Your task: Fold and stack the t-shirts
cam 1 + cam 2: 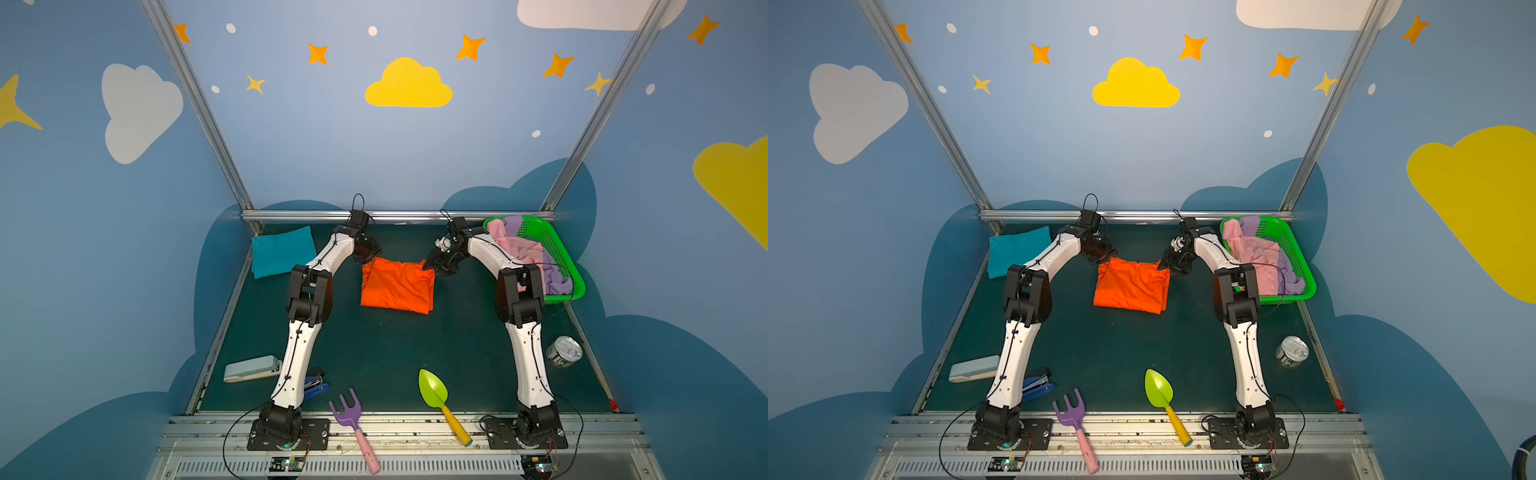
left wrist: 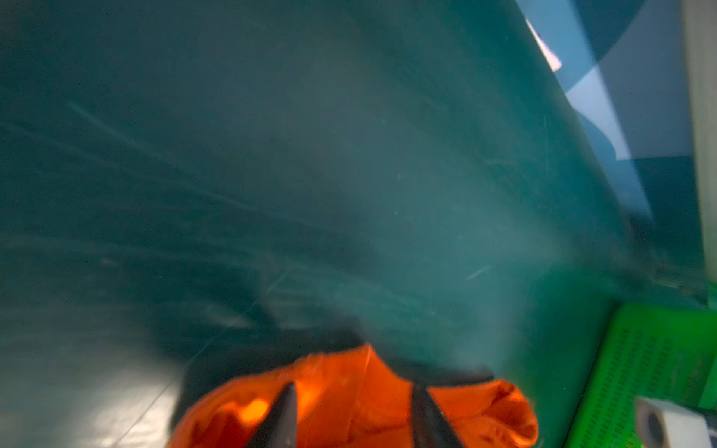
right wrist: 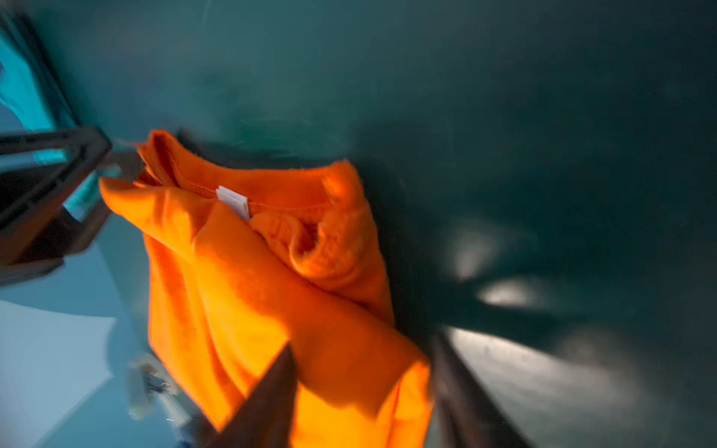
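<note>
The orange t-shirt [image 1: 397, 286] lay folded in the middle of the dark green table [image 1: 374, 353], as both top views showed. Its far edge was not yet held. The left gripper [image 1: 368, 255] was closing on the far left corner. The right gripper [image 1: 436, 266] was closing on the far right corner.

In the top views the black fingers were hard to tell from their shadows. The wrist views helped. In each one, orange cloth lay between two dark fingers that were not yet gripping it. Both wrist views were blurry, and the fingers were cut off at the picture's edge. A small white label [image 3: 232, 201] showed at the shirt's neck in the right wrist view.

The teal t-shirt [image 1: 282, 251] lay folded at the far left of the table, just beside the left arm. The pink t-shirt [image 1: 519, 249] and the lilac t-shirt [image 1: 557, 278] were crumpled in the green basket [image 1: 550, 243] at the far right. The right arm hid part of them, and they were too bunched up to show their shape. A blue stapler [image 1: 316, 386] was half hidden behind the left arm.
</note>
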